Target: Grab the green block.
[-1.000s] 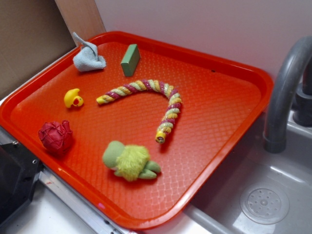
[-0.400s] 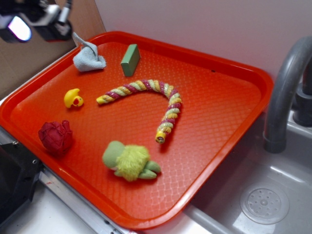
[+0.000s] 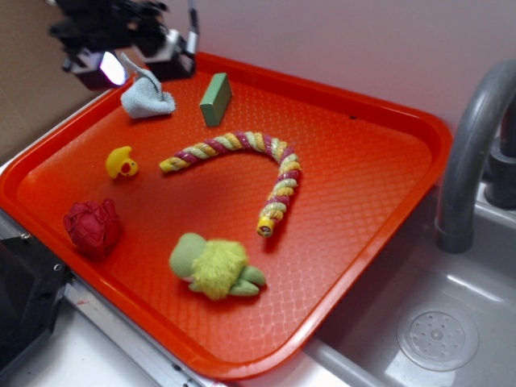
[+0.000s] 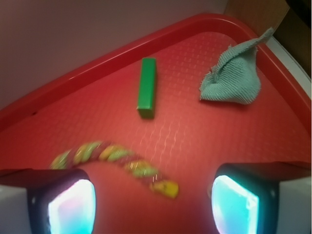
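One step so far: we're reaching | gripper (image 3: 133, 60) open, empty, up high over tray (image 3: 419, 129) back left | green block (image 3: 215, 99) on edge near back rim, by grey cloth (image 3: 147, 98) | next: go over block, drop, squeeze its thin sides

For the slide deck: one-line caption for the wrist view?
Open gripper above red tray, green block ahead, grey cloth to its right.
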Tool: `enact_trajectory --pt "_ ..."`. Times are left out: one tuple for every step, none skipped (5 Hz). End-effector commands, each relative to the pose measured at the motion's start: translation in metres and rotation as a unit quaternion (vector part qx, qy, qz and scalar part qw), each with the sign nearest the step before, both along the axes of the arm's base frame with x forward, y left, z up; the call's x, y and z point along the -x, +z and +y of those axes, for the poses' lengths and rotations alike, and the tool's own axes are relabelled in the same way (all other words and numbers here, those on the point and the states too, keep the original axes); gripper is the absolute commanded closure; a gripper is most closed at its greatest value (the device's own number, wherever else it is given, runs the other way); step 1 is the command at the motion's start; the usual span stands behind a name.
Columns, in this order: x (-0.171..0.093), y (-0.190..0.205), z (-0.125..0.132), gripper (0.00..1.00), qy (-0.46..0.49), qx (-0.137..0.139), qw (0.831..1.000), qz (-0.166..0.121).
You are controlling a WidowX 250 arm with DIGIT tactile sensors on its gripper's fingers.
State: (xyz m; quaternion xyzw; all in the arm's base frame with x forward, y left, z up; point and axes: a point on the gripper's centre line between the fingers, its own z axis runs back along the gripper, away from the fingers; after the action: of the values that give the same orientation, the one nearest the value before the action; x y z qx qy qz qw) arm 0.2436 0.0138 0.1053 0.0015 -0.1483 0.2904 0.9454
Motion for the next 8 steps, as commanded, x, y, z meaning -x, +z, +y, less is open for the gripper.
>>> enact_trajectory --pt "-0.052 -0.019 0.030 0.00 0.027 -0.001 1.000 -0.016" --pt "-0.067 -0.033 0.037 0.00 0.030 -0.017 0.999 0.001" --pt "-0.079 -0.050 0.044 0.00 0.025 -0.017 0.999 0.014" --pt "-0.089 -0.063 0.048 0.00 0.009 -0.021 0.999 0.030" --pt "-0.095 -0.073 0.049 1.00 0.001 -0.025 0.999 0.034" --pt "-0.093 -0.068 0.049 1.00 -0.008 -0.025 0.999 0.035" --pt "-0.086 -0.060 0.046 1.00 -0.032 -0.029 0.998 0.053" --pt "-0.072 -0.025 0.040 1.00 -0.073 -0.022 0.993 0.095"
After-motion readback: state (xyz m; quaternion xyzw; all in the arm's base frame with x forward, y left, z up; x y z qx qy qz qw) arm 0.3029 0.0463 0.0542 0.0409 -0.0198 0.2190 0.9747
